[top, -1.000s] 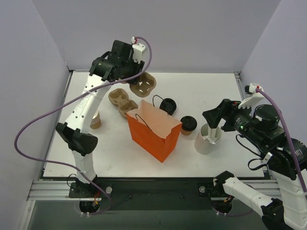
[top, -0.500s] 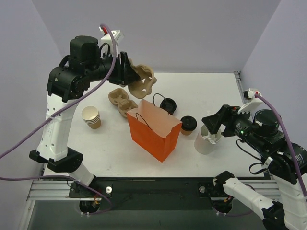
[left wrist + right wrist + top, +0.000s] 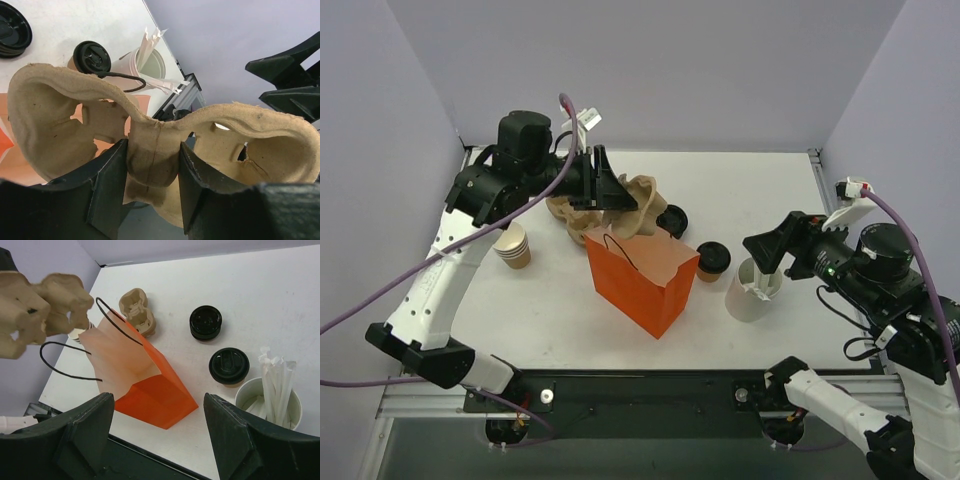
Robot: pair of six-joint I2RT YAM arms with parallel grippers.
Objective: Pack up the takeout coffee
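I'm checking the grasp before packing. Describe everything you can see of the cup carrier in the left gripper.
The cup carrier is tan moulded pulp, rough and fibrous, with two round wells showing, each cut with slit tabs; one well has a small tear. The left gripper is shut on the ridge between the wells, holding it in the air, above the far edge of the open mouth of the orange bag. Whether it touches the bag is unclear.
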